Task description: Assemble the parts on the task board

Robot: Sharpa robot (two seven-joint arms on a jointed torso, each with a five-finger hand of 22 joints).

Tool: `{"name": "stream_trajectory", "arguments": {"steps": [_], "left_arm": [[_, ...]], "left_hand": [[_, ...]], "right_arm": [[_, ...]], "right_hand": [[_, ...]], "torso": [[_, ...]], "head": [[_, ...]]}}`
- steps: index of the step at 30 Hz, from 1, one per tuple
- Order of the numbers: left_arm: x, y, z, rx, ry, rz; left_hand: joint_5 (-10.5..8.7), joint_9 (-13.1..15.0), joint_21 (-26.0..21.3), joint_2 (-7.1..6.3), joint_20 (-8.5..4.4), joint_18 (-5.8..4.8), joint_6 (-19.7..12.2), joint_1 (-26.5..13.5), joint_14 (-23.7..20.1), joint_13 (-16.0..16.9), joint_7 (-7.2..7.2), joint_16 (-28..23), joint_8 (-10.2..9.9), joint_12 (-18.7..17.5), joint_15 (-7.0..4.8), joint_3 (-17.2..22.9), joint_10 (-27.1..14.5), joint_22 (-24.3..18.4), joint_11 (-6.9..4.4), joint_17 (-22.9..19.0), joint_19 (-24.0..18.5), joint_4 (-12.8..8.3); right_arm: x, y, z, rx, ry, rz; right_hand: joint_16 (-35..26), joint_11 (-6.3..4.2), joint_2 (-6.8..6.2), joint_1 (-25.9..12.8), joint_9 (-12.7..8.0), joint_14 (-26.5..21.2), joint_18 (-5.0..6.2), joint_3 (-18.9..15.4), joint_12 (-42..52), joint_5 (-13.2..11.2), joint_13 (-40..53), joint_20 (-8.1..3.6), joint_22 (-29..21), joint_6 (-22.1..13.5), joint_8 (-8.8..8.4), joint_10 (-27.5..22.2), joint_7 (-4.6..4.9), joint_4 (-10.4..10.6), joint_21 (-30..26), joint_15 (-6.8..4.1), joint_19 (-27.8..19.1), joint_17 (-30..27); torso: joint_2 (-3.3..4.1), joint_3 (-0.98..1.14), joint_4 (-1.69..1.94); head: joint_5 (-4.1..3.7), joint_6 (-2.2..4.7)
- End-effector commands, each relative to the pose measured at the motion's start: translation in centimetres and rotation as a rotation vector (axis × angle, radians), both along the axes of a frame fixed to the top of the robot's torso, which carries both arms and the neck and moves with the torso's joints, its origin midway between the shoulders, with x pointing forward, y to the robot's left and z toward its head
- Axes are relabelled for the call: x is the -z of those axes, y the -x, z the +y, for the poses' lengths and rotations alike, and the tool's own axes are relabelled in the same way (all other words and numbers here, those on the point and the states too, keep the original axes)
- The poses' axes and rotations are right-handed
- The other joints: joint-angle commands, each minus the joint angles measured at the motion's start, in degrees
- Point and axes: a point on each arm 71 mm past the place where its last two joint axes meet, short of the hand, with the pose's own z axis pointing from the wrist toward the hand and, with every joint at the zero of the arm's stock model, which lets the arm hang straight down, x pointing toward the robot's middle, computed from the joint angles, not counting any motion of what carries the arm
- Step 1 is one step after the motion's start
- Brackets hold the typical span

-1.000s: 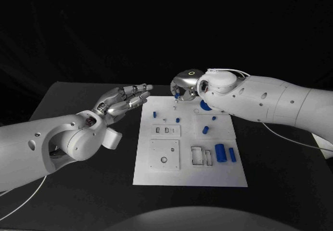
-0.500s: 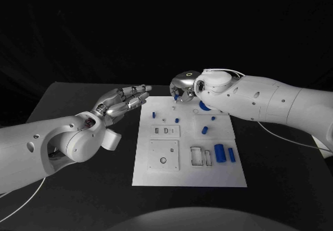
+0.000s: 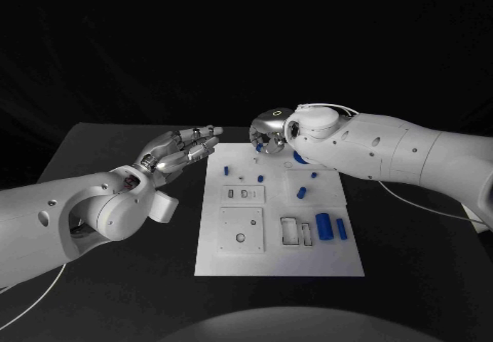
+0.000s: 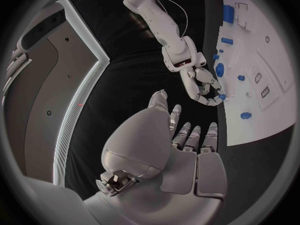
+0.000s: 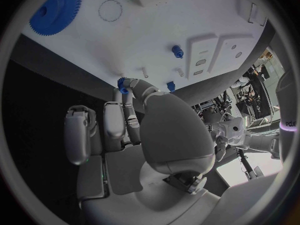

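Head view shows the white task board lying in the middle of the black tabletop, long side running away from the robot. Seven blue parts show on it from this camera: two long cylinders side by side near the right edge, one short cylinder above them, three small pegs standing in the far half, and a toothed gear partly hidden under the right arm. Two pale square plates with holes sit on the left half, and two rectangular slots lie beside the long cylinders.

At the board's far edge the right hand hangs with its fingers curled in, pinching a small blue part at the fingertips; the right wrist view shows that piece held just above the white surface, near a thin post, with the gear well apart.

Left of the board, the left hand is raised off the tabletop, fingers straight and slightly apart, holding nothing, apart from the board's edge.
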Motion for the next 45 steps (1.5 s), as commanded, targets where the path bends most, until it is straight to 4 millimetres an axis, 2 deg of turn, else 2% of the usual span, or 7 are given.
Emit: {"name": "stream_trajectory", "arguments": {"steps": [1,9,27,31,38,41,45], "left_arm": [[-0.1,0.0,-0.2,0.009,0.005,-0.010],[-0.1,0.0,-0.3,0.013,0.004,-0.006],[0.0,0.0,-0.2,0.013,-0.001,0.002],[0.0,0.0,-0.1,0.012,-0.003,0.004],[0.1,-0.1,-0.2,0.013,-0.008,0.011],[0.1,-0.1,-0.1,0.012,-0.010,0.012],[0.1,-0.2,0.1,0.007,-0.013,0.014]], "left_hand": [[0.36,0.01,0.21,0.06,-0.11,-0.33,0.18,0.75,-0.16,0.09,0.00,-0.31,0.35,0.24,-0.19,0.47,0.22,-0.05,0.15,-0.06,0.25,-0.02],[0.42,0.03,0.23,0.11,-0.10,-0.39,0.34,0.84,-0.07,0.13,0.09,-0.11,0.44,0.39,-0.09,0.54,0.34,-0.05,0.26,0.00,0.27,-0.02],[0.57,0.07,0.32,0.26,-0.09,-0.56,0.70,1.20,0.19,0.20,0.35,0.33,0.69,0.76,0.24,0.79,0.63,0.00,0.58,0.10,0.41,-0.08],[0.58,0.08,0.33,0.26,-0.09,-0.57,0.73,1.22,0.21,0.20,0.36,0.35,0.71,0.78,0.26,0.81,0.65,0.01,0.60,0.11,0.43,-0.09],[0.59,0.07,0.34,0.25,-0.08,-0.58,0.66,1.27,0.20,0.19,0.39,0.34,0.69,0.73,0.28,0.83,0.61,0.01,0.63,0.10,0.45,-0.11],[0.59,0.06,0.34,0.24,-0.08,-0.59,0.58,1.28,0.20,0.17,0.39,0.34,0.67,0.69,0.29,0.83,0.58,0.01,0.63,0.10,0.45,-0.11],[0.60,0.05,0.34,0.24,-0.08,-0.60,0.51,1.30,0.19,0.16,0.41,0.33,0.65,0.64,0.30,0.84,0.54,0.01,0.64,0.10,0.46,-0.12]], "right_arm": [[0.4,0.1,0.0,0.001,0.021,0.022],[0.8,0.0,-0.1,0.016,0.023,0.021],[2.3,0.1,0.2,0.023,0.001,-0.013],[2.4,0.2,0.2,0.022,0.000,-0.013],[2.5,0.3,-0.1,0.024,-0.002,-0.013],[2.4,0.4,-0.4,0.022,-0.014,-0.028],[1.8,0.7,-1.0,0.014,-0.046,-0.065]], "right_hand": [[-0.51,-0.47,0.07,0.22,-0.14,-0.58,0.83,0.48,-0.39,-0.33,0.05,0.09,5.87,-0.61,-0.37,0.11,0.01,-0.01,-0.34,-0.01,-0.61,-0.31],[-0.97,-0.37,-0.12,0.12,-0.54,-1.12,0.94,0.74,-1.28,-0.59,-0.20,0.15,5.57,-0.84,-1.23,-0.59,-0.09,0.00,-0.73,0.07,-1.09,-0.92],[-0.95,-0.10,-0.10,-0.40,-1.42,-1.18,0.98,1.05,-2.14,-0.58,-0.21,0.35,5.55,-1.29,-2.74,-1.58,-0.34,0.36,-0.95,0.30,-1.27,-0.84],[-1.30,0.17,-0.50,-0.53,-2.81,-1.63,1.11,1.56,-3.32,-1.55,-0.50,0.50,5.24,-2.49,-4.65,-2.89,-0.65,0.34,-1.35,0.49,-1.74,-1.40],[-4.75,2.08,-2.31,-0.41,-9.00,-6.04,2.18,1.44,-10.25,-9.30,-3.23,2.00,2.08,-9.10,-12.73,-12.53,-3.79,0.16,-4.77,2.24,-5.93,-6.72],[-5.83,2.38,-2.44,0.11,-10.89,-7.58,2.55,0.14,-11.58,-10.27,-3.75,2.43,0.98,-10.84,-13.97,-15.41,-4.60,-0.14,-6.15,2.50,-7.45,-8.40],[-7.03,2.64,-2.18,0.95,-13.50,-9.30,2.97,-1.45,-12.14,-10.54,-4.09,2.77,-0.17,-13.40,-14.03,-17.94,-5.49,-0.40,-7.78,2.78,-9.10,-10.30]], "torso": [[0.01,-0.02,0.04],[-0.01,0.01,0.11],[0.08,0.16,0.28],[0.08,0.11,0.12],[0.02,0.13,0.11],[-0.07,0.19,0.14],[-0.18,0.07,-0.04]], "head": [[-0.20,0.06],[-0.57,0.15],[-0.05,-0.16],[0.09,-0.33],[0.10,-0.30],[0.17,-0.16],[0.32,-0.11]]}}
